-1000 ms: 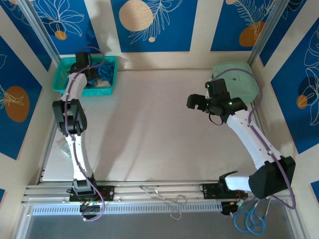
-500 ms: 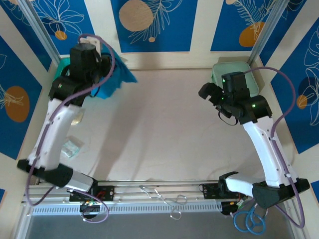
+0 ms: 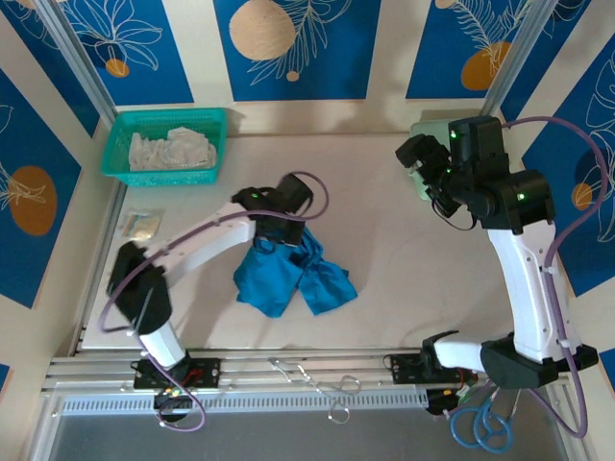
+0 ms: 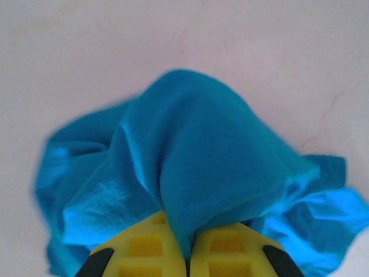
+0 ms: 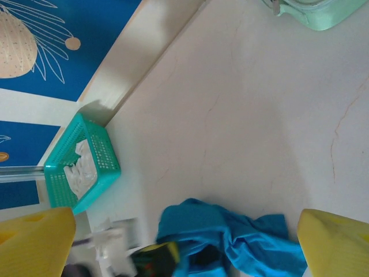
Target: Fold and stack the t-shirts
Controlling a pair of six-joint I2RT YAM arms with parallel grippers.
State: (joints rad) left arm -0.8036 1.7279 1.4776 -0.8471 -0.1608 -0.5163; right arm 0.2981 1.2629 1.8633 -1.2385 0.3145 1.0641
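T-shirt (image 3: 288,279), plain and deep teal-blue, lies crumpled on the pale table (image 3: 404,288), a little left of the middle and nearer to the arm bases than to the far wall. We see it as a bunched heap, with one lobe spreading out to the right. The far side of the heap is drawn up into the left gripper (image 3: 277,235), which hangs just above it at the end of a long, low-reaching arm.

From the left wrist we see that gripper's two yellow fingers (image 4: 144,251) pressed together, with a ridge of the fabric pinched between them. The cloth falls away from the pinch in a tent shape and spreads onto the table below, its edges rumpled on both sides.

A little farther back, near the table's left edge and well apart from the t-shirt, lies a small clear packet (image 3: 142,223); we cannot tell what is in it.

On the right side, farther back again, the right gripper (image 3: 423,173) is raised above the table. From its wrist we see its yellow fingers (image 5: 34,242) spread wide apart at the two lower corners, with nothing between them but open air, and the table and the t-shirt well away beyond.

At the far left corner stands a teal mesh basket (image 3: 159,177) holding crumpled white cloth (image 3: 173,149). At the far right corner sits a pale green object (image 5: 314,14), partly behind the right arm in the top view; we cannot tell what it is.
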